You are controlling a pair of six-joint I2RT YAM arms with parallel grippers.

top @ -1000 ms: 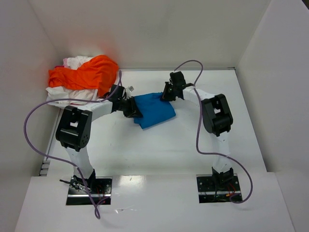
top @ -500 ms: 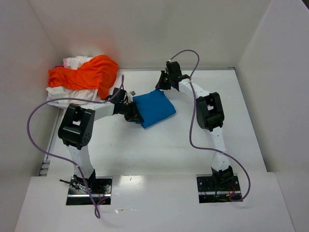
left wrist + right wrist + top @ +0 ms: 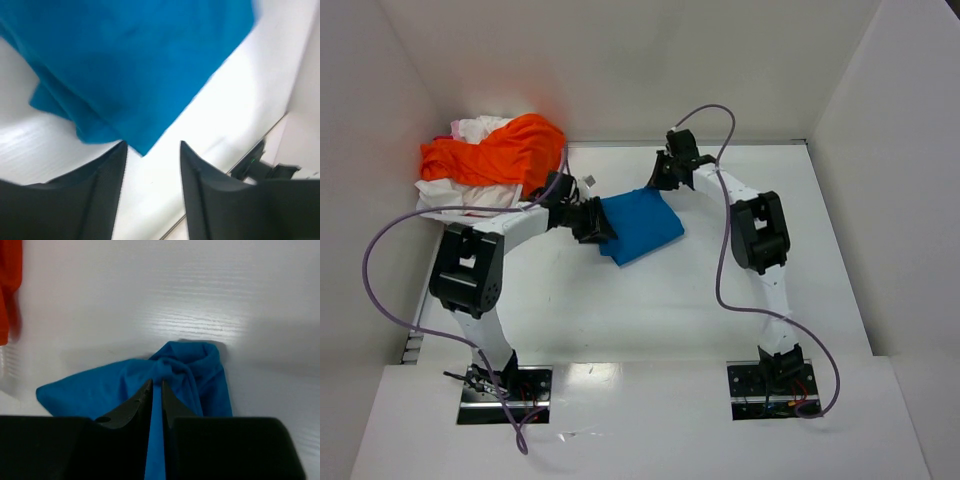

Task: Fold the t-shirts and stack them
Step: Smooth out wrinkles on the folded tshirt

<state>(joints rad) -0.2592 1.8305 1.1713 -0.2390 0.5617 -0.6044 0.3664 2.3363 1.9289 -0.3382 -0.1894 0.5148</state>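
The bright blue t-shirt (image 3: 640, 228) lies folded on the white table between the arms. My right gripper (image 3: 655, 183) is at its far edge, shut on a bunched pinch of the blue cloth (image 3: 175, 367) with the jaws pressed together (image 3: 156, 382). My left gripper (image 3: 594, 226) is at the shirt's left edge. Its jaws are open (image 3: 152, 147) and hold nothing, and a corner of the blue shirt (image 3: 135, 65) lies just ahead of the fingertips. The orange t-shirt (image 3: 495, 152) lies on top of the white and pinkish shirts (image 3: 460, 197) at the back left.
White walls enclose the table on the left, the back (image 3: 620, 60) and the right. The heap of shirts fills the back left corner, close to my left arm. The orange cloth also shows at the left edge of the right wrist view (image 3: 9, 285). Purple cables loop off both arms.
My right gripper has moved back, pulling the blue shirt's far edge with it. My left gripper has shifted slightly along the shirt's left edge.
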